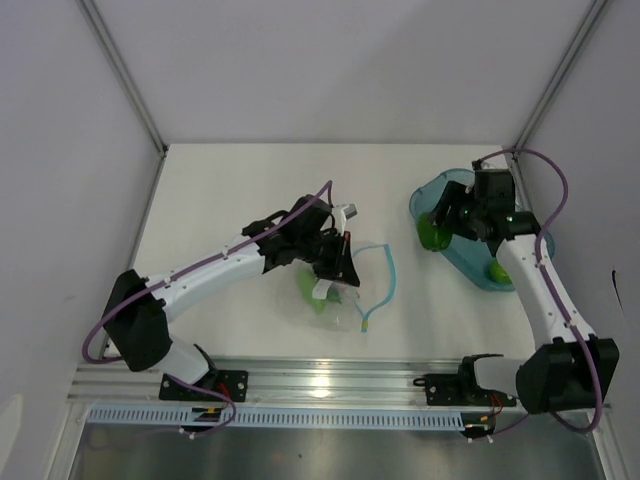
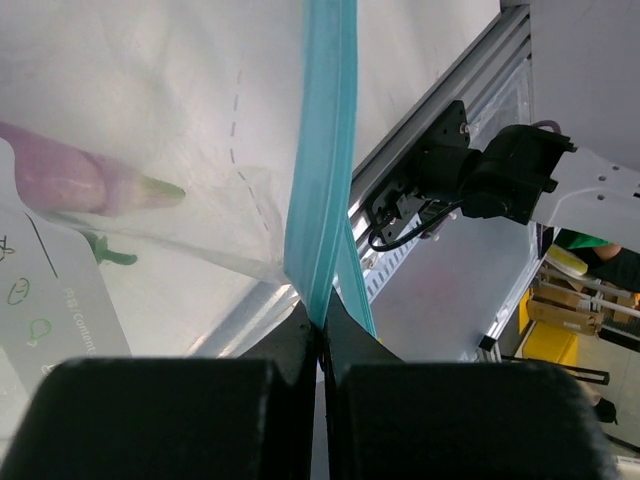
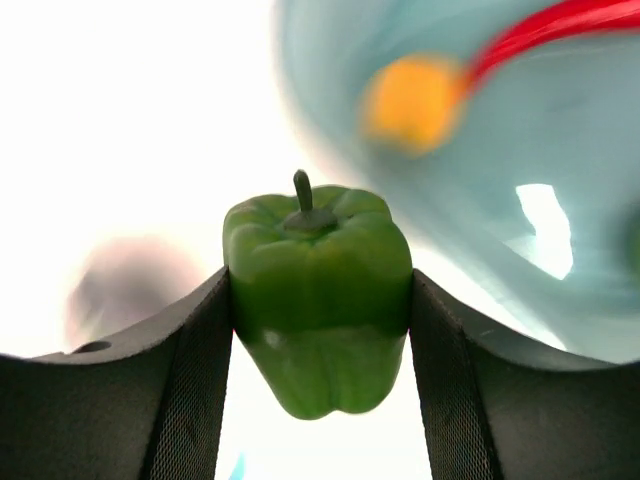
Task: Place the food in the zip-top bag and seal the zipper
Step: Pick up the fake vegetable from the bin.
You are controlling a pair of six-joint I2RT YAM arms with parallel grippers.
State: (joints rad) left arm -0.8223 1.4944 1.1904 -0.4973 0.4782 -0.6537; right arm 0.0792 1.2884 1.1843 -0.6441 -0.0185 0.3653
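The right gripper point(image 3: 318, 345) is clamping a green pepper point(image 3: 318, 280) at the teal tray point(image 1: 432, 186). The left gripper point(image 2: 320, 335) is pinching shut on the zipper point(image 2: 322, 150) of the zip-top bag point(image 1: 350, 310) mid-table. Loading seems to be under way: next, the pepper needs carrying into the bag's mouth.

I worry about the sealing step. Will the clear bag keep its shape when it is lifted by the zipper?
Probably not: the clear bag is thin creased film and likely floppy, sagging from the zipper that the left gripper pinches. It seems light, so the eggplant inside may pull it down.
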